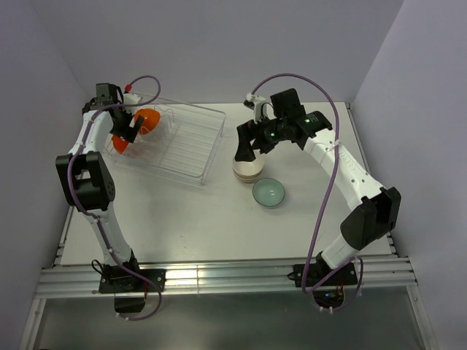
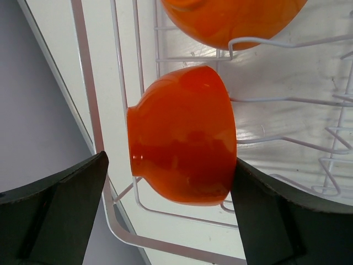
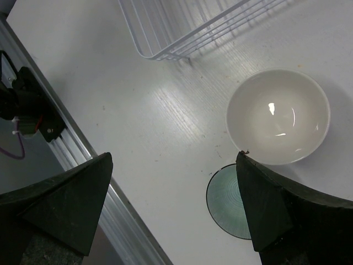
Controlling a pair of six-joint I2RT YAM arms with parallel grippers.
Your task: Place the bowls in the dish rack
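Orange bowls number two, both in the dish rack (image 1: 198, 138) at the far left of the bench (image 1: 219, 226). The first orange bowl (image 2: 182, 135) lies tipped on its side among the white wires (image 2: 287, 141), and the second orange bowl (image 2: 231, 16) sits just beyond it. The left gripper (image 2: 171, 160) straddles the first orange bowl with its jaws spread wide. One finger is clear of the foot and the other is at the rim, though whether that one touches I cannot tell.

To the right of the rack, three more bowls rest on the bench: two stacked cream bowls (image 3: 278, 116) and one teal bowl (image 3: 226, 205), side by side, the teal one nearer. The right gripper (image 3: 175, 156) hangs above the cream bowls, jaws wide and holding nothing.
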